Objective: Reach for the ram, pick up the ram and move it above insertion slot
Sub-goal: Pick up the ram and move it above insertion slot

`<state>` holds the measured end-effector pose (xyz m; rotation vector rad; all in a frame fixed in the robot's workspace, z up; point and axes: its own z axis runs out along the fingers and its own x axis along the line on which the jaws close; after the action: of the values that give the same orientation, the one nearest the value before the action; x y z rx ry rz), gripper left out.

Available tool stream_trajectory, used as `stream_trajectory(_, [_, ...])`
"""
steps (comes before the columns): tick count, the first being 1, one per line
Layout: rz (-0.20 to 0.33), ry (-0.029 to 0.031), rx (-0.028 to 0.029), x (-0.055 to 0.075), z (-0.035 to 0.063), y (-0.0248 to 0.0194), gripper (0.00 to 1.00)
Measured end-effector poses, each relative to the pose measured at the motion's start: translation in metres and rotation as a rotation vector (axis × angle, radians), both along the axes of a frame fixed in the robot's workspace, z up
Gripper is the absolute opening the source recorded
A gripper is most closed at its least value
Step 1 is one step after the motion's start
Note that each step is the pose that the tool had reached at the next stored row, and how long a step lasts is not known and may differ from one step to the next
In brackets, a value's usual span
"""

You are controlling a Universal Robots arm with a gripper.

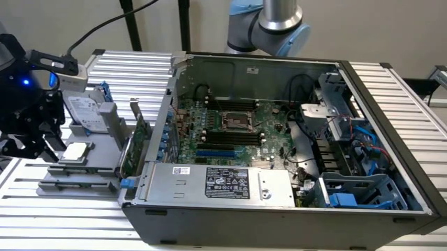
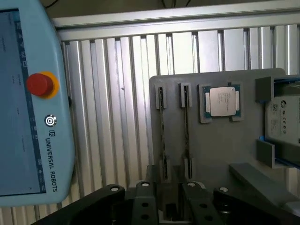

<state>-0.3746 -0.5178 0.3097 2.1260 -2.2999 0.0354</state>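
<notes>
1. The tool point(image 2: 169, 202) hangs over one end of the grey holder point(image 2: 225, 150). It is partly open, and it appears to have hold of nothing
2. The ram point(image 2: 162, 133) stands on edge in a slot of that holder, just below the tool, close to its midline and apart from it
3. Its long axis runs straight away from the tool, with the thin top edge facing up
4. A second like stick point(image 2: 186, 131) sits parallel in the next slot, further off the tool's midline, and the processor point(image 2: 220, 101) lies beyond that
5. The open computer case point(image 1: 279, 130) sits well apart from the tool, past the holder, on the exterior view's right
</notes>
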Motion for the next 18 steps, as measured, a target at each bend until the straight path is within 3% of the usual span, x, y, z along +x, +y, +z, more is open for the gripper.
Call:
stream_trajectory(3, [0.0, -0.0001, -0.0026, 0.0, -0.0002, 0.0, 0.42])
stream_trajectory(18, [0.036, 0.0, -0.003, -0.001, -0.0251, -0.0031, 0.42])
